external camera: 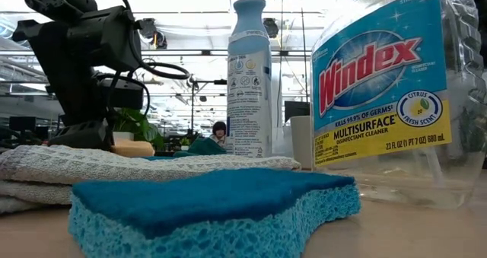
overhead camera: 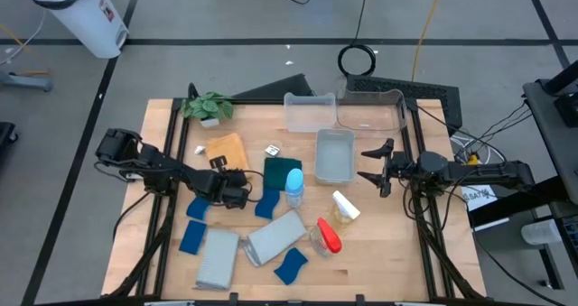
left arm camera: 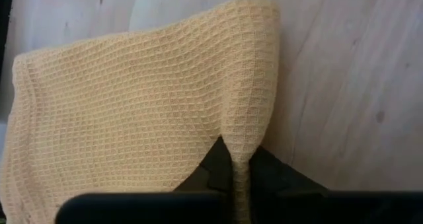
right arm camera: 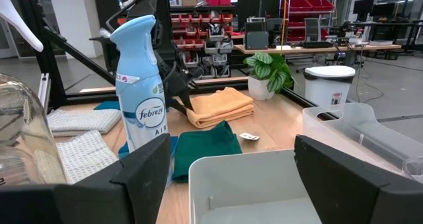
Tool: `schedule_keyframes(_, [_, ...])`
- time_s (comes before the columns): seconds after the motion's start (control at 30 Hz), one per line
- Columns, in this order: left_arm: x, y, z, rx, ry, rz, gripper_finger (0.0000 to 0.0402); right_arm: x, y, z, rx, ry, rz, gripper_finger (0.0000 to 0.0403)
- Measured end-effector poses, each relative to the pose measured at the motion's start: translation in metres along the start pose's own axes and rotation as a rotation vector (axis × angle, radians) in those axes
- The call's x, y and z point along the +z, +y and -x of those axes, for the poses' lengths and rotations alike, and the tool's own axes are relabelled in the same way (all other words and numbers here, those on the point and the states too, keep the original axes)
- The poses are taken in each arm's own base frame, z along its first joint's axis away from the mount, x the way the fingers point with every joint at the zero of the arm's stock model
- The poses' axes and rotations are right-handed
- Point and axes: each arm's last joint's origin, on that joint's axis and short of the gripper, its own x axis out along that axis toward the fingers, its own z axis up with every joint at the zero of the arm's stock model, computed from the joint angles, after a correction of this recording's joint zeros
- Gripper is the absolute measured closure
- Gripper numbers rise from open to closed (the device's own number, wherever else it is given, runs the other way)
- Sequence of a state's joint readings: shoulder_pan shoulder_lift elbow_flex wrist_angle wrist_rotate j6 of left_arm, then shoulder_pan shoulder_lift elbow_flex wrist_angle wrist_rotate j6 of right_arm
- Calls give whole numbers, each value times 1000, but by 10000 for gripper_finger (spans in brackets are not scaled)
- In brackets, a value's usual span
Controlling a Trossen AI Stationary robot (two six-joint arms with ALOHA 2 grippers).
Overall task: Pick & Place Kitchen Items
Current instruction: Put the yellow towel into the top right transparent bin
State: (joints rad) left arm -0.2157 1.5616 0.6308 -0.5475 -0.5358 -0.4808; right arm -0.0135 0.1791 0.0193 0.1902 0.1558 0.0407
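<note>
An orange cloth [overhead camera: 226, 149] lies folded on the table's left half, and my left gripper [overhead camera: 219, 166] is shut on its near edge. My right gripper [overhead camera: 379, 171] hovers open and level at the right, by a clear bin [overhead camera: 334, 155], with nothing between its fingers. A dark teal cloth [overhead camera: 282, 172] and a blue-topped spray bottle [overhead camera: 294, 187] are at the middle. Blue sponges [overhead camera: 192, 238] and grey cloths [overhead camera: 217, 259] lie toward the near edge. A white-topped bottle [overhead camera: 343, 207] and a red-topped one [overhead camera: 327, 236] stand upright. My left gripper pinches the orange cloth's near edge [left arm camera: 239, 148] between its two fingers [left arm camera: 205, 174], which slant down from above. The cloth is gathered there into a narrow raised ridge running back into the fingers. The rest of the cloth [left arm camera: 132, 105] lies flat on the table.
Two more clear bins [overhead camera: 310, 112] [overhead camera: 370, 112] stand at the far edge, and a small potted plant [overhead camera: 208, 107] at the far left corner. A small white object [overhead camera: 272, 150] lies beside the orange cloth. Bare wood shows at the near right.
</note>
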Motion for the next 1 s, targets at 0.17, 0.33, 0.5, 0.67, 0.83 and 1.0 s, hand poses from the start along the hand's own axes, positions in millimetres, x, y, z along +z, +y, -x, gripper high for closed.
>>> schedule_keyframes(0.17, [1, 0, 1, -6, -3, 34, 381, 0, 0, 0, 0, 0, 0, 110])
schedule_keyframes(0.33, [17, 4, 14, -68, 98, 55, 388, 0, 0, 0, 0, 0, 0, 110])
schedule_keyframes(0.5, [48, 18, 35, -77, 130, 112, 388, 0, 0, 0, 1, 0, 0, 110])
schedule_keyframes(0.67, [76, 31, 58, -86, 103, 106, 388, 0, 0, 0, 0, 0, 0, 110])
schedule_keyframes(0.83, [100, 49, 84, -53, 65, 161, 388, 0, 0, 0, 0, 0, 0, 110])
schedule_keyframes(1.0, [118, 71, 109, 17, 23, 202, 388, 0, 0, 0, 0, 0, 0, 110])
